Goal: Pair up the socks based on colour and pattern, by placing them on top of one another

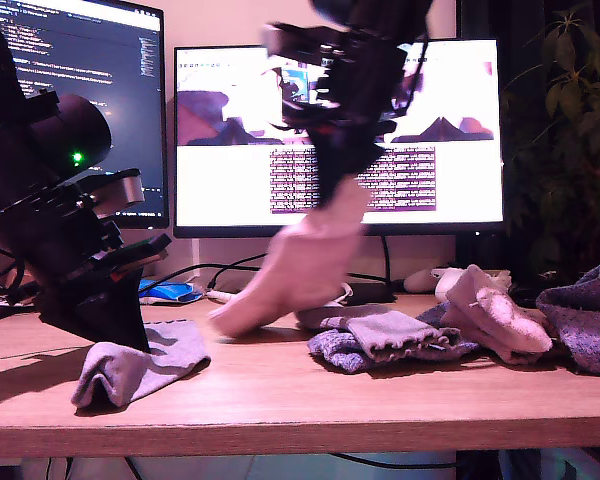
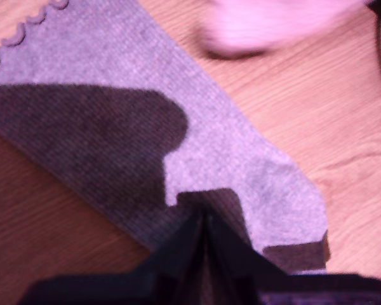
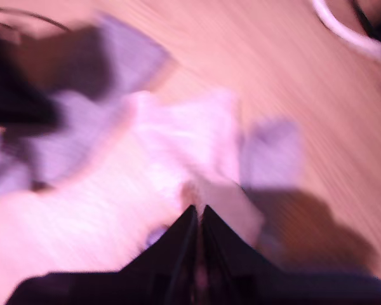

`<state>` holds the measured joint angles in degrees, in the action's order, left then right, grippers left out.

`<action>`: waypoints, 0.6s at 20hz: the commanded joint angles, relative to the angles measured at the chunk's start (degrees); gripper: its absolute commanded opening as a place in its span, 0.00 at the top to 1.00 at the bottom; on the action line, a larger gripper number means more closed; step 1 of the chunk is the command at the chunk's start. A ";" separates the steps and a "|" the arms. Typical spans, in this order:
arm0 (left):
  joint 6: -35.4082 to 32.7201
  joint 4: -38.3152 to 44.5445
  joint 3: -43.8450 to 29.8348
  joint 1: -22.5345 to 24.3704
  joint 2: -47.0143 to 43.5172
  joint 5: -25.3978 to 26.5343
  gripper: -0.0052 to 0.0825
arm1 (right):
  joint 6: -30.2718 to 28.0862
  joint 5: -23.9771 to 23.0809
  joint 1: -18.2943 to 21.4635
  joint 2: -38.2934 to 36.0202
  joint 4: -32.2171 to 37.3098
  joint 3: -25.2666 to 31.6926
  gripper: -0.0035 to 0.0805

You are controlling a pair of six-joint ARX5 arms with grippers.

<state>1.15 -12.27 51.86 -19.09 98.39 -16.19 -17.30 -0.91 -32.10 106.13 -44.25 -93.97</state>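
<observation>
A grey sock [image 1: 145, 365] [image 2: 114, 95] lies flat on the wooden table at the exterior view's left. My first gripper [image 1: 130, 345] [image 2: 203, 216] is down on its near end, shut on the grey sock. Above the table's middle, my second gripper [image 1: 342, 180] [image 3: 198, 213] is shut on a pale pink sock [image 1: 300, 270] [image 3: 184, 140], which hangs blurred with its toe close to the table. Toward the exterior view's right, another grey sock [image 1: 390, 330] rests on a blue-purple sock [image 1: 338, 352]. Beside them lie a second pink sock [image 1: 495, 315] and a second blue-purple sock [image 1: 585, 320].
Two lit monitors [image 1: 340, 140] stand behind the table, with cables [image 1: 220, 270] running in front of them. A blue object [image 1: 170, 292] and a white controller [image 1: 425, 278] sit at the back. A plant [image 1: 570, 120] fills the exterior view's right. The table's front edge [image 1: 300, 425] is near.
</observation>
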 commanded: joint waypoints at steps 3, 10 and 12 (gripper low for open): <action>-0.02 0.13 -1.38 -0.04 1.27 0.04 0.96 | 4.50 -4.46 6.14 -6.69 -2.27 -0.13 0.97; -0.11 4.79 -1.38 -1.73 1.27 -3.45 0.96 | 5.38 -10.78 16.17 -14.86 -8.09 -0.13 0.97; -0.13 5.90 -1.38 -2.99 1.27 -3.34 0.97 | 6.38 -12.87 17.31 -15.61 -9.51 -0.13 0.97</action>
<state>1.15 -7.09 51.83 -21.45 98.41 -19.42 -11.55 -13.37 -14.83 90.11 -53.71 -94.02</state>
